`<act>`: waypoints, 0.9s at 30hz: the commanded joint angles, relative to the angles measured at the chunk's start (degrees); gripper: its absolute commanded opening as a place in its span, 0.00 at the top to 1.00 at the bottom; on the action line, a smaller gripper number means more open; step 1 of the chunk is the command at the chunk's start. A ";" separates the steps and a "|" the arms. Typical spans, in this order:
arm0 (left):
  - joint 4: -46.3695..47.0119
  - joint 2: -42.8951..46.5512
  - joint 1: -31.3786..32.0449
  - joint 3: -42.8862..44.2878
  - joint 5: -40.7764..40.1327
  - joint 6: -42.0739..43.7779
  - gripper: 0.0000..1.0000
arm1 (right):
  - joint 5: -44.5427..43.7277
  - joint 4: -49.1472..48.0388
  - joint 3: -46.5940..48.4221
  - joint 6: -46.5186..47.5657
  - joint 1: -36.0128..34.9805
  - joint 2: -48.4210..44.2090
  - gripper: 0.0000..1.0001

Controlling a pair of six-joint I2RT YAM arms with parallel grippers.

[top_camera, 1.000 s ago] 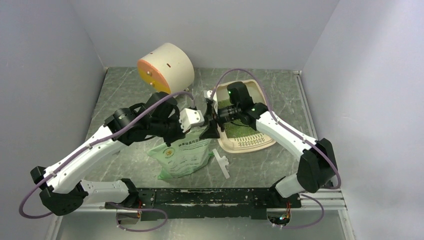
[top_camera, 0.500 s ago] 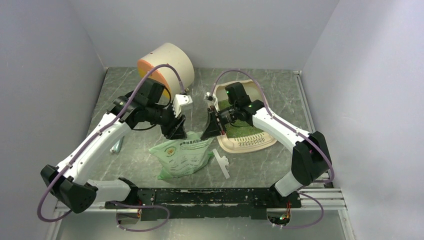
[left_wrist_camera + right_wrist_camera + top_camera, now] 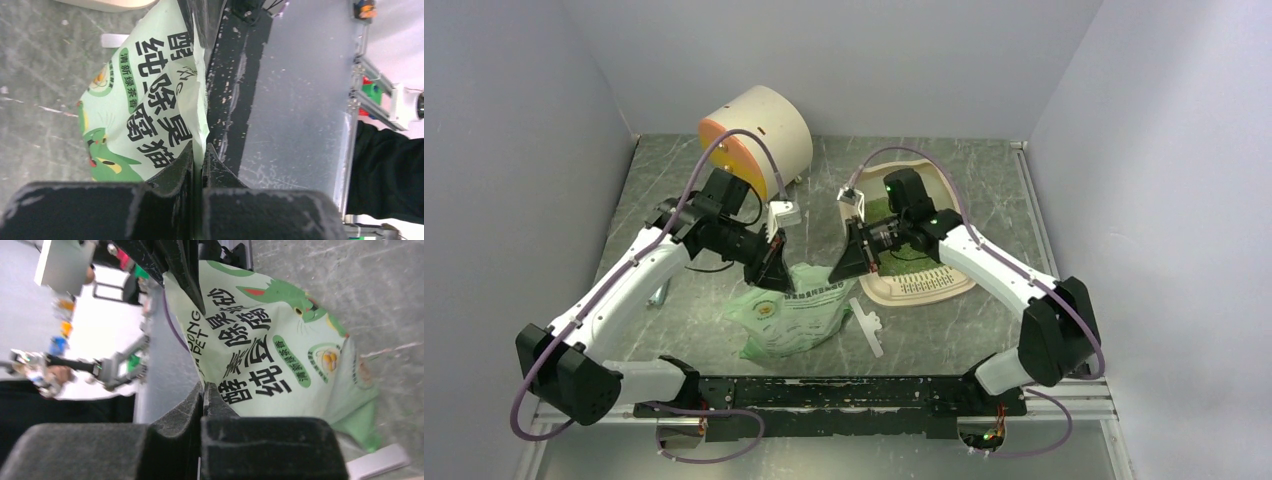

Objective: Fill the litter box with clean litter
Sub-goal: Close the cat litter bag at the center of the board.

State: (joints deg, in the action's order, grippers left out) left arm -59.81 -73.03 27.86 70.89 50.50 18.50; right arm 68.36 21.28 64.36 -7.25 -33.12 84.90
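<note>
Plastic, glossy and crinkled — the light-green bag (image 3: 799,312) — sits pinched at its top by left fingers (image 3: 171,172) and right fingers (image 3: 181,410).

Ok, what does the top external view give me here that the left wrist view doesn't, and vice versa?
Only top external: the clean litter lying in the litter box, and the cream cabinet at the back. Only left wrist: the left tool up close, shut on the top edge of the green bag, with the bag's print readable. Both: the bag and the marbled table.
</note>
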 commanded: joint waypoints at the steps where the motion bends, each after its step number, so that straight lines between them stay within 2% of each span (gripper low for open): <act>1: 3.64 4.89 -1.57 -4.21 11.26 -4.59 0.95 | 1.43 -6.65 -4.26 -17.12 2.93 -4.11 0.89; 2: 4.76 5.77 -1.58 -5.76 12.27 -5.77 0.95 | 0.19 -3.74 -3.88 -16.56 3.72 -3.90 0.79; 4: 5.92 7.23 -1.68 -8.31 12.93 -7.22 0.95 | -3.25 0.76 -3.40 -14.81 4.90 -3.55 0.66; 6: 7.76 8.32 -1.71 -10.71 13.64 -9.21 0.95 | -8.25 1.07 -3.66 -14.19 5.49 -4.54 0.62; 8: 8.53 8.90 -1.75 -12.46 14.22 -10.63 0.95 | -9.68 0.03 -4.25 -14.66 6.12 -5.41 0.68; 11: 8.22 9.30 -1.75 -13.05 14.59 -10.65 0.95 | -4.87 2.77 -2.94 -11.52 6.21 -3.98 0.85; 13: 8.34 9.06 -1.91 -12.81 15.12 -10.68 0.95 | -3.43 6.23 -2.09 -9.73 6.50 -2.54 0.88; 15: 7.28 8.29 -2.07 -12.12 15.85 -9.51 0.95 | -4.32 7.60 -1.09 -8.45 7.40 -3.03 0.70; 17: 6.74 7.55 -2.55 -12.09 16.83 -8.96 0.95 | -3.07 3.00 -2.40 -10.69 8.23 -6.24 0.54; 21: 3.91 5.59 -4.07 -11.34 18.47 -5.73 0.95 | -1.52 -6.90 -6.19 -13.79 9.53 -12.90 0.38; 27: 9.23 5.53 -5.21 -12.96 22.39 -9.89 0.95 | -0.52 -17.46 -14.58 -11.50 8.89 -19.07 0.10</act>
State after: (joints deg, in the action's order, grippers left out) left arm -52.21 -67.88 23.46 58.22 66.22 10.15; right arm 66.08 13.47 55.07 -19.42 -23.77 68.14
